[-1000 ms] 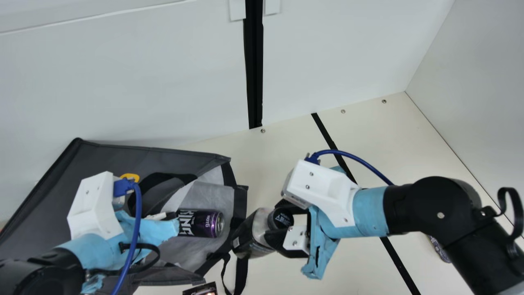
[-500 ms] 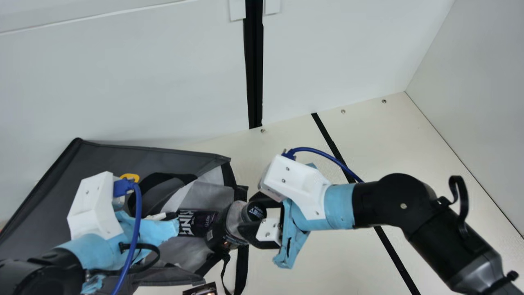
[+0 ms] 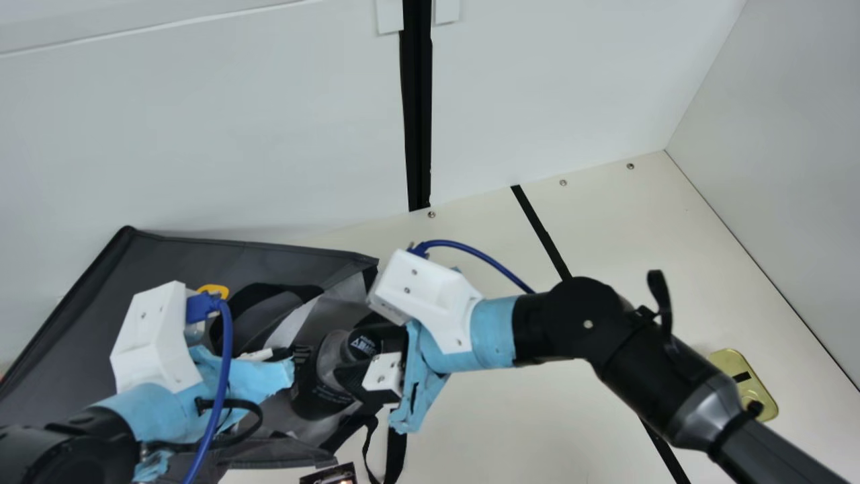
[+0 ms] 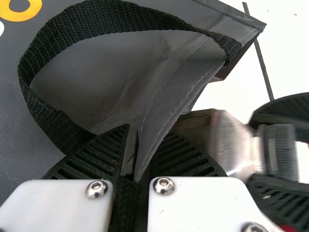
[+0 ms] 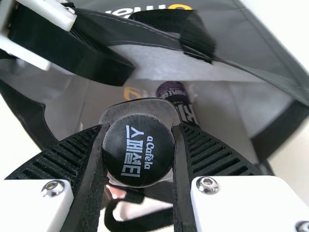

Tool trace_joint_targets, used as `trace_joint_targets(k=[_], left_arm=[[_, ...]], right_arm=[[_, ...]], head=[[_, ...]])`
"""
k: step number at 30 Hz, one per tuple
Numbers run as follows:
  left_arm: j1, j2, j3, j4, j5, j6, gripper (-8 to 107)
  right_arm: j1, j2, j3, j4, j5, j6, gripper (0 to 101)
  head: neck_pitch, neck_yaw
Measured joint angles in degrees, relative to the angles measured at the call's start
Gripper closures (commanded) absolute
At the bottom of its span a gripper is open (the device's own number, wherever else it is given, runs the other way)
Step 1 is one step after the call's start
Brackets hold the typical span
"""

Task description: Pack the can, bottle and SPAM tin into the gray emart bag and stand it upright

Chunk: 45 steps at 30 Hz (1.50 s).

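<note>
My left gripper (image 3: 263, 357) is at the gray bag (image 3: 222, 262); in the left wrist view the gripper (image 4: 136, 154) is shut on the rim of the bag (image 4: 120, 72). My right gripper (image 3: 363, 356), seen too as the gripper (image 5: 139, 150) in the right wrist view, is shut on the capped neck of the bottle (image 3: 316, 396), which is over the bag's opening. Deeper in, the purple can (image 5: 175, 96) lies on the bag's lining, partly hidden by the bottle's cap (image 5: 138, 151). A gold tin (image 3: 746, 383) sits on the table at right, partly behind my right arm.
A small dark item (image 3: 330, 474) shows at the main view's bottom edge, beside a dangling black strap (image 3: 396, 447). White walls stand behind the bag and along the right side. Bare cream table (image 3: 510, 430) lies between the bag and the tin.
My right arm has moved left with the bottle, from beside the bag's mouth to over it, now covering most of the can. The gold tin has come into sight. My left arm has stayed still.
</note>
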<state>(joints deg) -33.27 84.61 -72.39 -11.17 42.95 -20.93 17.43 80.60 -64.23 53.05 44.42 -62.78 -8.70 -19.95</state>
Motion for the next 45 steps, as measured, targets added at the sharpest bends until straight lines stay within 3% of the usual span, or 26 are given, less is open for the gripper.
trace_joint_targets(k=[14,36,45], left_arm=[[0.0,0.0,0.0,0.0,0.0,0.0,107],[0.0,0.0,0.0,0.0,0.0,0.0,107],[0.0,0.0,0.0,0.0,0.0,0.0,107]], right_arm=[[4.1,7.1,0.3,6.0,-6.4,-4.1,101],[5.2,18.3,-4.3,13.7,-10.0,-7.7,101],[5.3,19.9,-5.7,14.2,-10.0,-7.0,71]], head=[[0.0,0.0],[0.0,0.1],[0.0,0.0]])
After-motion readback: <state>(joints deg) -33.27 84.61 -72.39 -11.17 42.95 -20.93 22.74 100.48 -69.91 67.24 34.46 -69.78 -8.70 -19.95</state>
